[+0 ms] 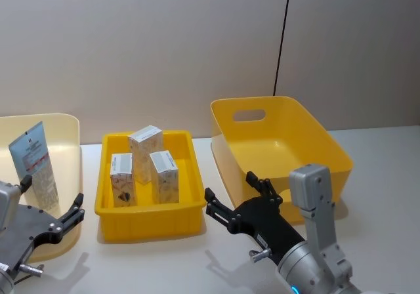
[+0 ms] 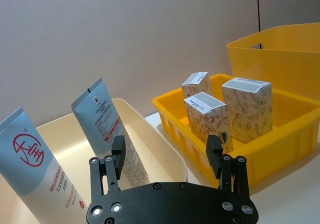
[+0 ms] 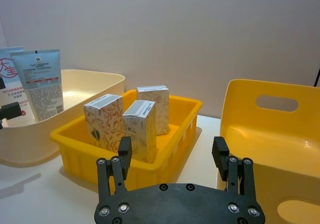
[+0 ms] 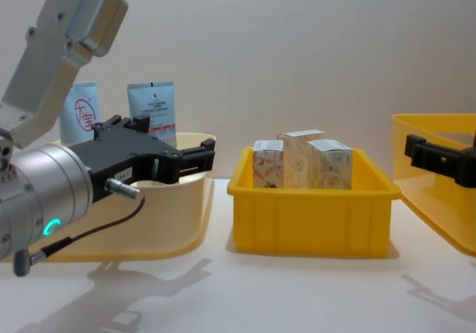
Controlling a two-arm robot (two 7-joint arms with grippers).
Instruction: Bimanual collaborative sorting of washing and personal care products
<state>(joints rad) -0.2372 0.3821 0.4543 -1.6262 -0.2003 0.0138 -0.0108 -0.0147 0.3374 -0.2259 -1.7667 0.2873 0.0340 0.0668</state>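
Tubes [image 4: 152,102] stand partly hidden behind left tool [image 4: 199,157].

The left pincer [image 4: 202,157] and cream bin [image 4: 186,199] hide both tubes' [image 4: 152,106] lower ends.

Likely a robotics lab or test cell: a plain white table [image 1: 387,195] stands against bare grey wall panels [image 1: 131,44] split by a dark vertical seam [image 1: 283,38]. A cream bin [image 1: 65,143], a shallow yellow tray [image 1: 147,222] and a deep yellow bin [image 1: 308,136] sit in a row, with a metal robot arm [image 4: 44,192] at the table's left end.
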